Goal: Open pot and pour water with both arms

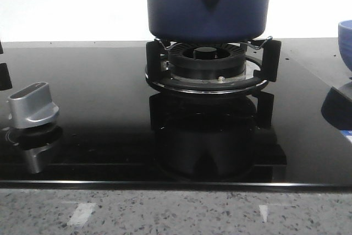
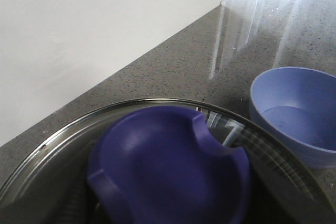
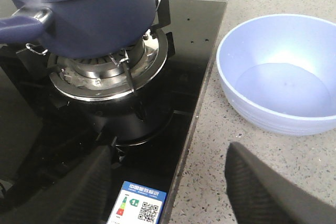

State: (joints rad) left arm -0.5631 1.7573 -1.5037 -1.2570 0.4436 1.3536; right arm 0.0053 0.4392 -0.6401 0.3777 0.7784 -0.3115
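The dark navy pot stands on the gas burner, its pointed handle bracket facing the front camera. In the right wrist view the pot carries a steel-rimmed lid, and its handle sticks out sideways. The left wrist view is filled by the glass lid and its blue knob, very close; the left fingers show as dark blurs on both sides of the knob. My right gripper is open and empty, low over the hob's right edge, short of the pot.
A light blue bowl sits on the speckled counter right of the hob, also seen as bowl and bowl. A silver stove knob stands at front left. An energy label marks the glass edge. A white wall runs behind.
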